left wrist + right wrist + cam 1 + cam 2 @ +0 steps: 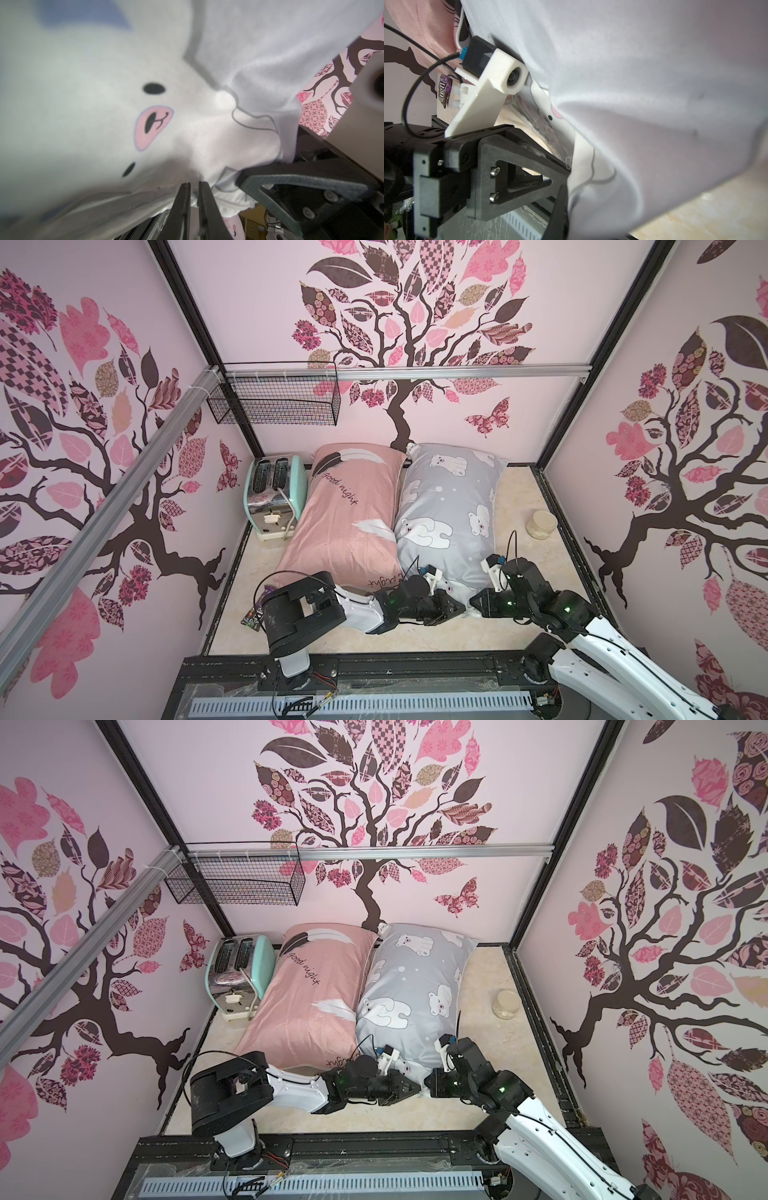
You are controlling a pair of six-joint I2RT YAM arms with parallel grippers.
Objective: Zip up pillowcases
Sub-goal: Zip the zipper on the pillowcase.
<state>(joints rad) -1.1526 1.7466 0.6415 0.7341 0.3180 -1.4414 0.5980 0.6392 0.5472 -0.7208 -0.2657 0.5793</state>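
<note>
Left arm [357, 610]: elbow folded high near its base, white forearm lying low and level, pointing toward the robot's right.
Right arm [602, 630]: comes in slantwise from the robot's right, wrist bent down and turned toward the left arm.
Left claw [459, 606]: fingers [184, 209] almost together with only a thin slit between them, not yet pinching the hem of the grey pillowcase [449, 497].
Right claw [476, 602]: clamped tight on the same hem, just beside the left claw.
Claws together: tip to tip, facing each other, low over the worktop.
</note>
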